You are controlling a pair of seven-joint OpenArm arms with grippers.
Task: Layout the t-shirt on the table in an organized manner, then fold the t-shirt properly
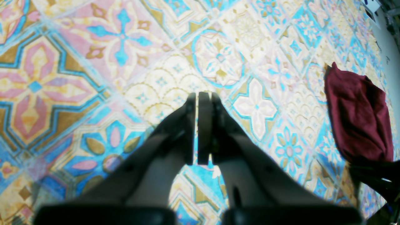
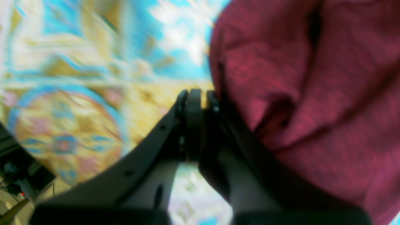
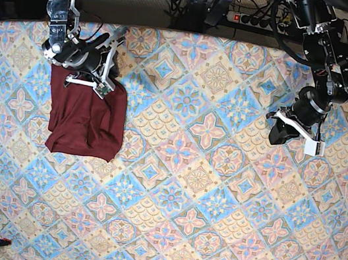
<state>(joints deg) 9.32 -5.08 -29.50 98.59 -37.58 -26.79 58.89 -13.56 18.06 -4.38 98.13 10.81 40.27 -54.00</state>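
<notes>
Nearest the lens in the right wrist view: the right gripper (image 2: 195, 97), jaws pressed together, nothing visibly pinched between them. The t-shirt (image 2: 312, 93) is sitting just beside the tips, its edge touching or nearly touching one finger (blur is preventing a firmer call).

From the base view the t-shirt (image 3: 85, 118) is lying in a compact, roughly folded block near one side edge of the table (image 3: 182, 238), its long axis running away from the arm bases toward the table's near edge. The right gripper (image 3: 97, 67) is hovering over the block's far end, the end closest to the arm bases.

The left gripper (image 1: 200, 95) is hanging over bare patterned cloth, jaws also pressed together and empty, with the t-shirt (image 1: 359, 115) lying well apart off to one side.

Judgement: the right arm is by far the nearer, so any tidying of the block is falling to it; the left would be crossing most of the table's width.
</notes>
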